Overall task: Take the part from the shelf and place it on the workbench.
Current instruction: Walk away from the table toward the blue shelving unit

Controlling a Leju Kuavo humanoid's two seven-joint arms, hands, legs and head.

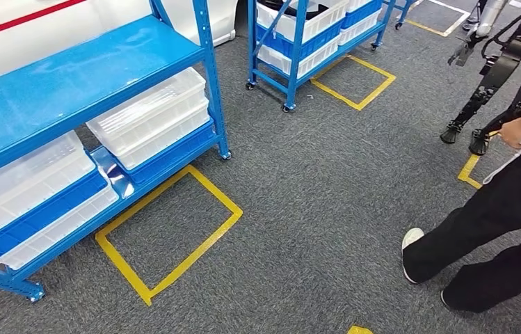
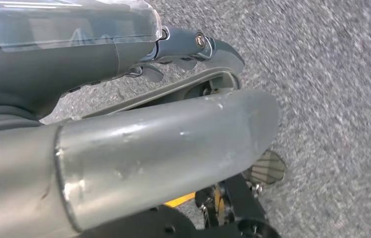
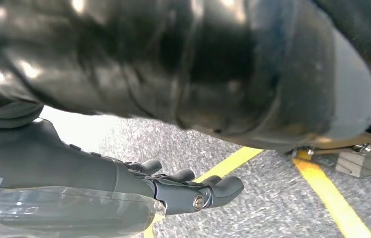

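I'm at the approach step: my left hand [image 2: 193, 47] and right hand [image 3: 183, 191] hang empty, fingers loosely extended. The part must lie in the shelf [image 1: 69, 90] bins [image 1: 153, 115]; I can't see it. Next, reach there.

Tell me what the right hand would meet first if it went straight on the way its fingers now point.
Most likely the grey carpet: past the right hand lie only carpet and a yellow tape line. Depth is unclear, so this is a guess.
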